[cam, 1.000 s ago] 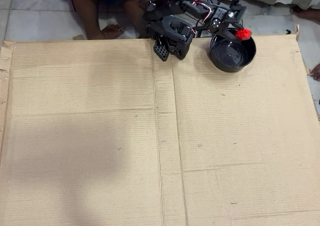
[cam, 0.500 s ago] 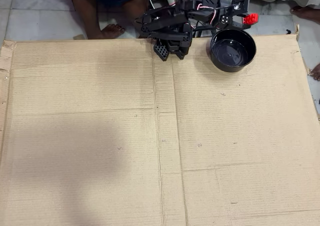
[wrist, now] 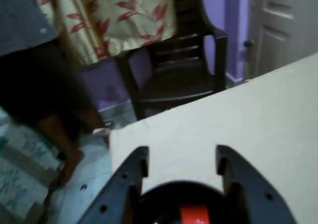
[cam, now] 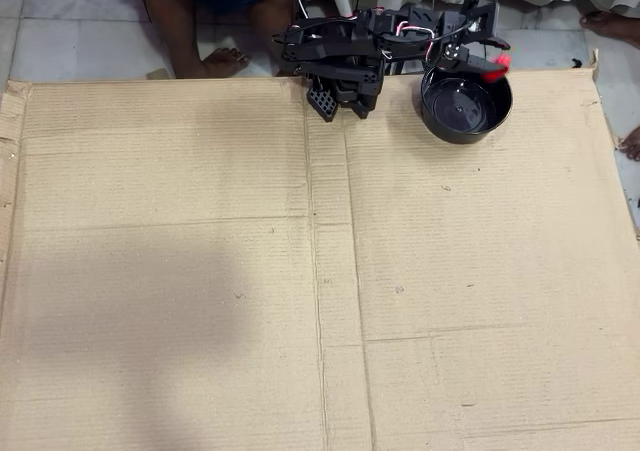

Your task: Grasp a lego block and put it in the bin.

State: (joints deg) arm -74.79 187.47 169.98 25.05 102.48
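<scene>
While my end effector (cam: 492, 59) hangs over the bin's (cam: 465, 121) far rim, I see the lego block (cam: 497, 62) dropping from it; tiny, bright red, blurred; bin glossy black, round; no readable writing.

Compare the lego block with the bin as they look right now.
Colour: the lego block is bright red; the bin is glossy black.
Size: the block is tiny, the bin many times wider.
Shape: the block looks boxy, the bin is round with a thick rim.
Support: the bin sits on the cardboard; the block is up at the tool by the bin's far rim, not yet lying inside.
Both sit at the cardboard's far right corner in the overhead view.
</scene>
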